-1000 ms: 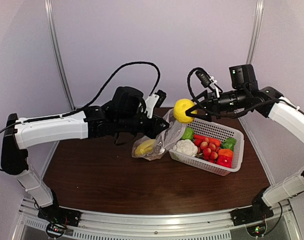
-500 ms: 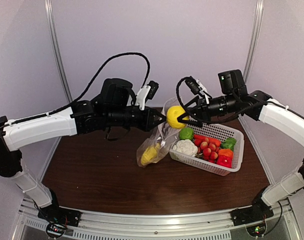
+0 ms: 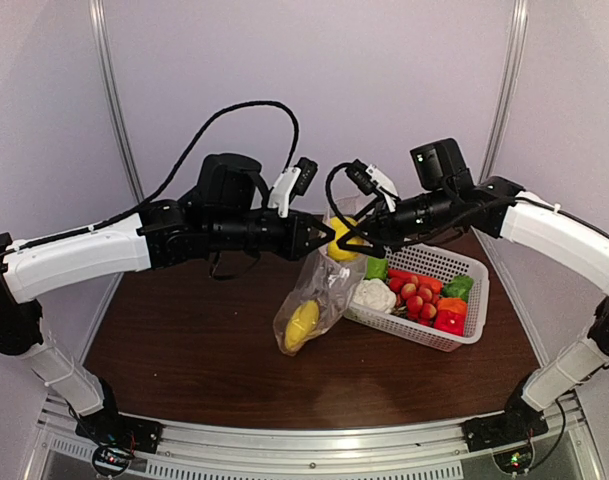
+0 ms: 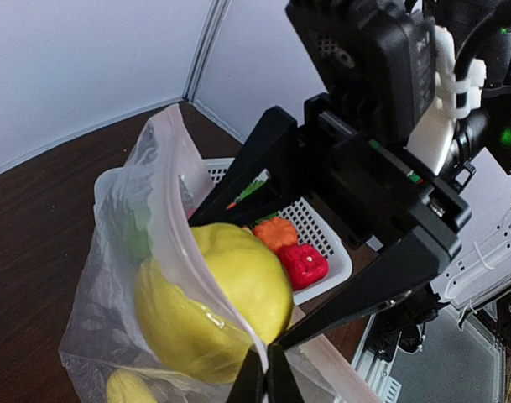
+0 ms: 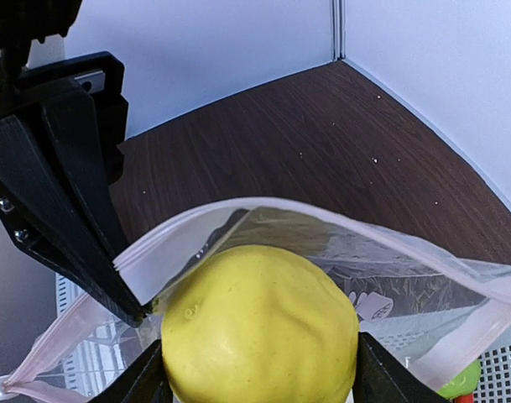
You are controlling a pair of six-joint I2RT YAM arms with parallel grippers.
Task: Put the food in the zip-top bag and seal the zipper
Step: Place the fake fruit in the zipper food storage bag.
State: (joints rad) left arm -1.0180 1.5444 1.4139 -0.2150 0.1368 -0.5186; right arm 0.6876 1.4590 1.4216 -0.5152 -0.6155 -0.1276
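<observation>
My left gripper is shut on the zipper edge of the clear zip-top bag, holding it up so it hangs open above the table. My right gripper is shut on a yellow lemon at the bag's open mouth, partly inside it. A second yellow piece lies at the bottom of the bag. The zipper strip curves around the lemon.
A white mesh basket stands on the table to the right of the bag. It holds a white cauliflower, a green lime, small round red pieces, an orange piece and a red pepper.
My left gripper lifted the bag's mouth up. My right gripper carried the lemon left and down into the bag's opening. The bag now hangs more upright.
</observation>
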